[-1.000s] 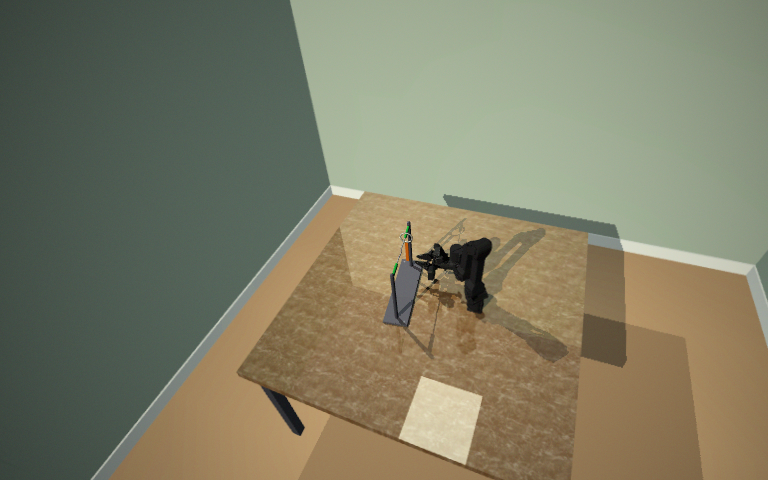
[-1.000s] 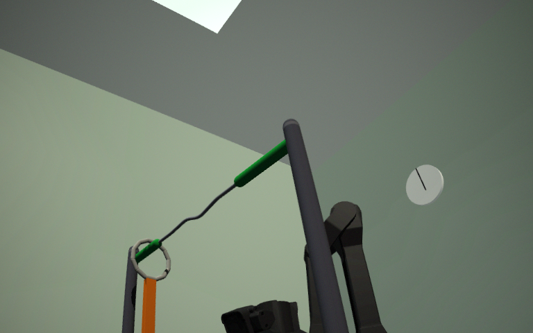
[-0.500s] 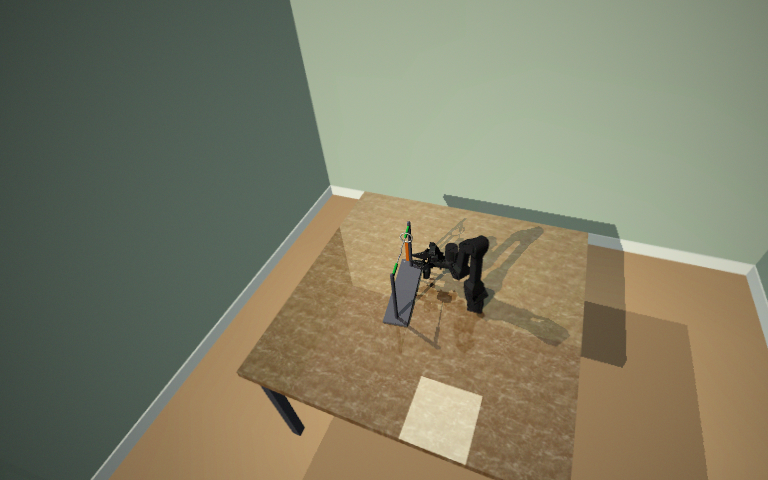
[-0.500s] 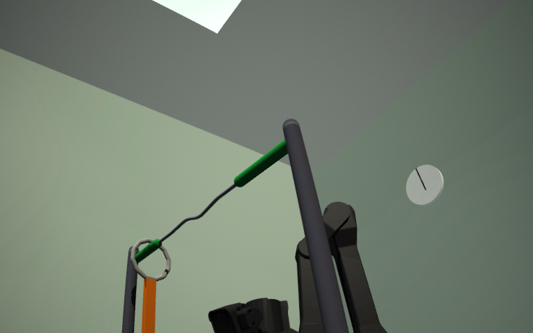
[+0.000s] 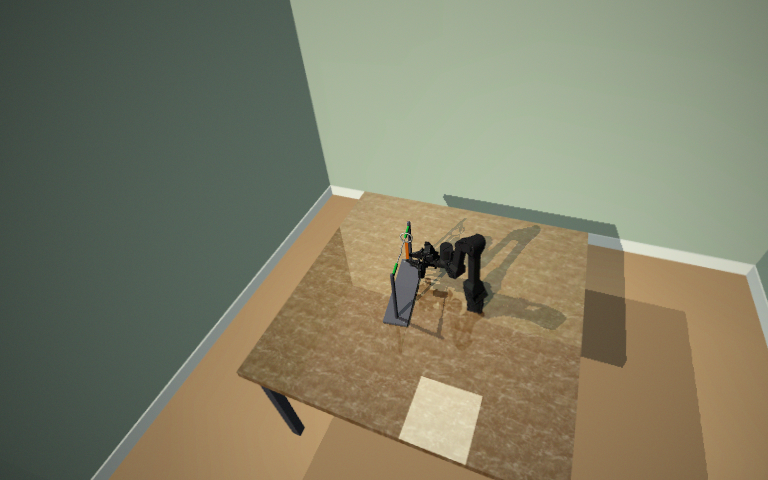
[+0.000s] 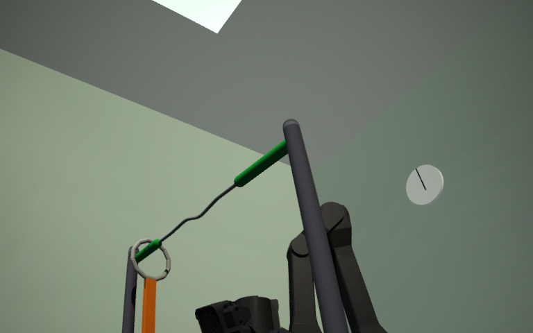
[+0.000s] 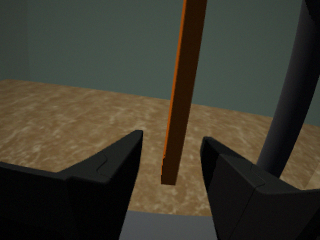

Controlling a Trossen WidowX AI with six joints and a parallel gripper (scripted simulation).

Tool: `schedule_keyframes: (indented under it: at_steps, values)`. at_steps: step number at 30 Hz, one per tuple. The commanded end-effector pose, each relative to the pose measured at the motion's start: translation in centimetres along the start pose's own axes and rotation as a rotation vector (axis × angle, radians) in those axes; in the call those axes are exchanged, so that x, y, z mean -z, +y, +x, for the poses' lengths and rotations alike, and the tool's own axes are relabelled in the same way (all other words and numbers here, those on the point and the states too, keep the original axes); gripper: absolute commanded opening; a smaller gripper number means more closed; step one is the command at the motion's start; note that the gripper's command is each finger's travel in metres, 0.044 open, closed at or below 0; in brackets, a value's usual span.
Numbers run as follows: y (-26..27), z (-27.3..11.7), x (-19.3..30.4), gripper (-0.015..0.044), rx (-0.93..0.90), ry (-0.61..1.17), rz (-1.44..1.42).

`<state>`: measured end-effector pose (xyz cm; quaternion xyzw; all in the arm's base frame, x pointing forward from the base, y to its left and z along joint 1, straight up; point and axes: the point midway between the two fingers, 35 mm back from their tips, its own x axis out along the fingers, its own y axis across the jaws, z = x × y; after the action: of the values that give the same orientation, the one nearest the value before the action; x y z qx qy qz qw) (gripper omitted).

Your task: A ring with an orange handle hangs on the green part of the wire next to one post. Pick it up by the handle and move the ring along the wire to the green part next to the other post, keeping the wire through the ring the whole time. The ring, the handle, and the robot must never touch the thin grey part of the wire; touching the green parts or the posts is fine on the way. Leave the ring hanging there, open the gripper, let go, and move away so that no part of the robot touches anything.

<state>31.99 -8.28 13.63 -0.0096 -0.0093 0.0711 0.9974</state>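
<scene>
The ring [image 6: 168, 260] hangs around the green part [image 6: 148, 250] at the far post [image 6: 128, 302] [image 7: 292, 95], with the wire through it. Its orange handle [image 5: 406, 251] [image 6: 149, 306] [image 7: 184, 95] points down. The thin grey wire [image 6: 212, 205] runs to the other green part [image 6: 261, 164] [image 5: 394, 269] at the near post [image 6: 310, 204] [image 5: 394, 297]. My gripper [image 5: 412, 258] [image 7: 172, 141] is open and empty, close to the handle. In the wrist view the handle shows in the gap between the fingertips, its lower end just past them. Its exact depth is hard to tell. The fingers are out of the exterior view.
The grey base plate [image 5: 404, 288] [image 7: 167, 225] lies on the brown table [image 5: 339, 339] and carries both posts. The far post stands just beyond the right finger in the wrist view. The arm [image 5: 474, 271] stands on the side of the plate facing right in the top view.
</scene>
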Motion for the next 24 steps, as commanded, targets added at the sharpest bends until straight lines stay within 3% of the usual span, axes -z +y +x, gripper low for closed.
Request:
schedule_keyframes:
  at_steps: [1,24]
  values:
    - [-0.1,0.8,0.1,0.016,0.005,0.001,0.007]
    - [0.1,2.6,0.1,0.016,0.005,-0.001,0.008]
